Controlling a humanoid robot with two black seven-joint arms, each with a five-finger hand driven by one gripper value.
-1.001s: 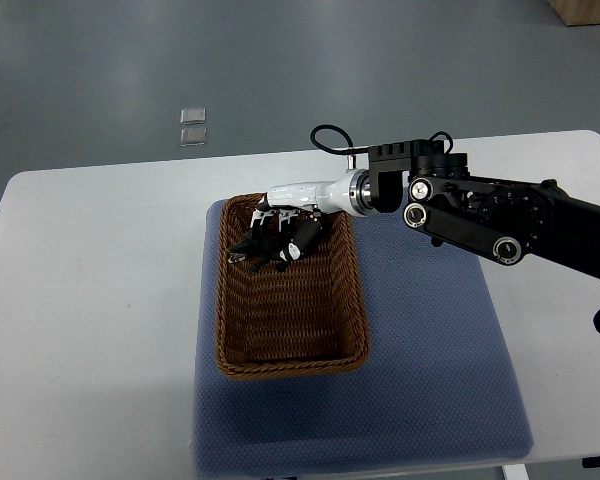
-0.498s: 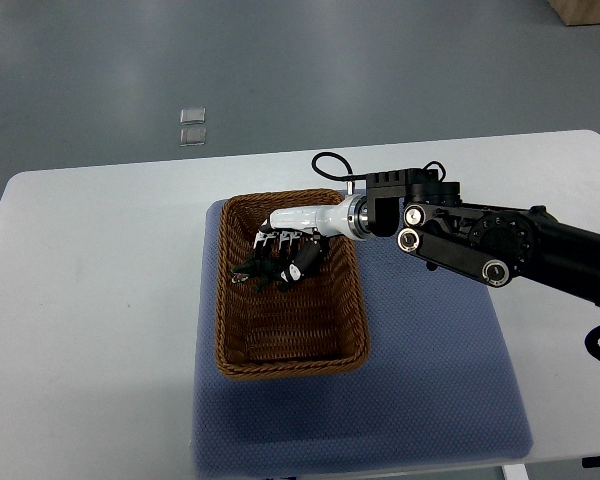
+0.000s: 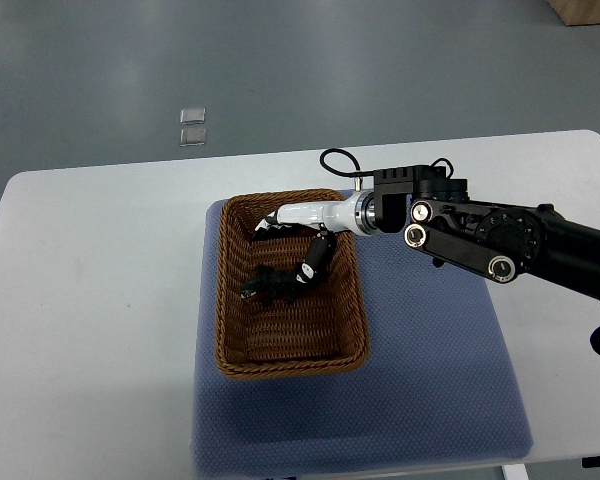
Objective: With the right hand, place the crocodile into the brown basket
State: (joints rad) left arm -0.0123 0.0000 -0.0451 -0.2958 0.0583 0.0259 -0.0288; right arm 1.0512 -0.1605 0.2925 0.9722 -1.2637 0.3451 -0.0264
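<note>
So the worktop point(image 3: 90, 300) is a white tabletop with rounded corners, and lying flat on it is a blue-grey textured fabric mat point(image 3: 430, 380). The mat sits below the fingers point(image 3: 316, 256) and spreads mostly to their near side and their right. Left of the fingers, past the mat's edge, the white surface shows, and it shows along the far side too.
</note>
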